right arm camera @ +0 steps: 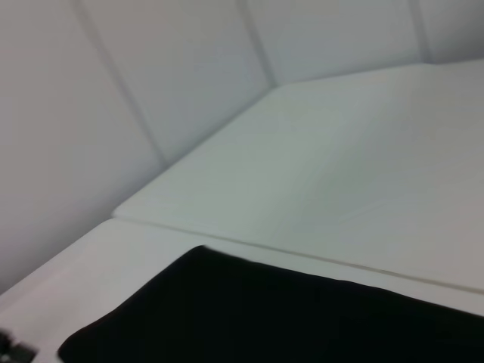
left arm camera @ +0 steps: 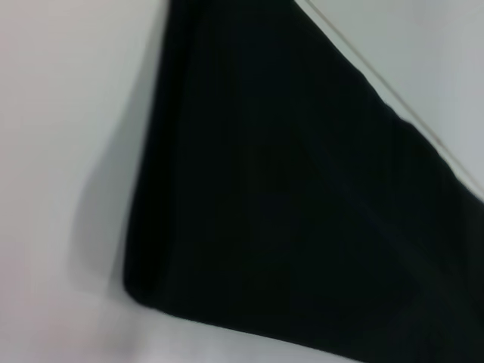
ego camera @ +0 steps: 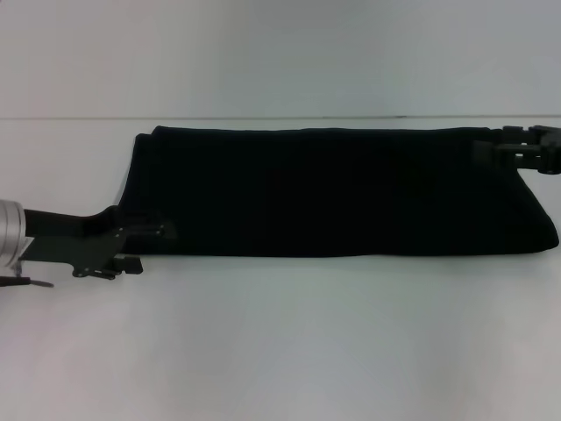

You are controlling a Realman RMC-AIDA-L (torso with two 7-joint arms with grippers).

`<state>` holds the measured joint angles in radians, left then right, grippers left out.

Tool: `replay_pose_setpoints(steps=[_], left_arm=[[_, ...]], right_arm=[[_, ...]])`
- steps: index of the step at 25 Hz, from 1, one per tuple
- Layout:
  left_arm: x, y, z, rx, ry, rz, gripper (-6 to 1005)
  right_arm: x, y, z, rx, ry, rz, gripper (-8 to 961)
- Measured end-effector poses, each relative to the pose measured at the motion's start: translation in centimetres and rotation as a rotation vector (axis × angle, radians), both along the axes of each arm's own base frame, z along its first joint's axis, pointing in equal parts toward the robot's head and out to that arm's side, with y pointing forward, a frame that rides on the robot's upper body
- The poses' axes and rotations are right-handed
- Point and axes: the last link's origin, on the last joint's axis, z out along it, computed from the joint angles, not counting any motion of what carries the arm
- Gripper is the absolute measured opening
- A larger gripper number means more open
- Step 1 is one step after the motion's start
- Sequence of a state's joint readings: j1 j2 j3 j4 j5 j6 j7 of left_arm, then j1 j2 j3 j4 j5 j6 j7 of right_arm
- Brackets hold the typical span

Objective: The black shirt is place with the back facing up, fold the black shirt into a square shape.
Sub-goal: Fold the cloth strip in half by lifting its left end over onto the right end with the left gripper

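Observation:
The black shirt lies folded into a long flat band across the white table. My left gripper is at the band's near left corner, open, with one finger at the fabric's edge and the other above the table beside it. The left wrist view shows that end of the black shirt from close by. My right gripper sits at the band's far right corner. The right wrist view shows a corner of the black shirt against the table.
Bare white tabletop runs in front of the shirt and to its left. More white tabletop runs on behind a seam close to the shirt's far side.

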<state>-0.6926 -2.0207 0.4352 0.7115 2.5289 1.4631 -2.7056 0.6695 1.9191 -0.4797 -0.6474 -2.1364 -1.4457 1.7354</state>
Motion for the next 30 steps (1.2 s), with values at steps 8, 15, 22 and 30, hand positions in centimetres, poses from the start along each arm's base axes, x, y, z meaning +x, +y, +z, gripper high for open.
replay_pose_setpoints(steps=[8,15,22,30], left_arm=[[-1.2,-0.7,-0.9,0.028,-0.106,0.192,883],[-1.6,-0.6,-0.8,0.057,-0.171,0.319,882],[-2.1,-0.3,-0.7,0.107,-0.237,0.393,880],[-2.9,-0.2,-0.8,0.143,-0.221,0.418,879]], right_arm=[[-0.8,0.7,0.2,0.018,-0.021,0.05,930],[-1.7,1.4,0.1,0.034,-0.024,0.066,928],[-2.6,2.0,-0.2,0.033,-0.024,0.086,927],[-3.0,2.4,-0.2,0.04,-0.027,0.089,926]])
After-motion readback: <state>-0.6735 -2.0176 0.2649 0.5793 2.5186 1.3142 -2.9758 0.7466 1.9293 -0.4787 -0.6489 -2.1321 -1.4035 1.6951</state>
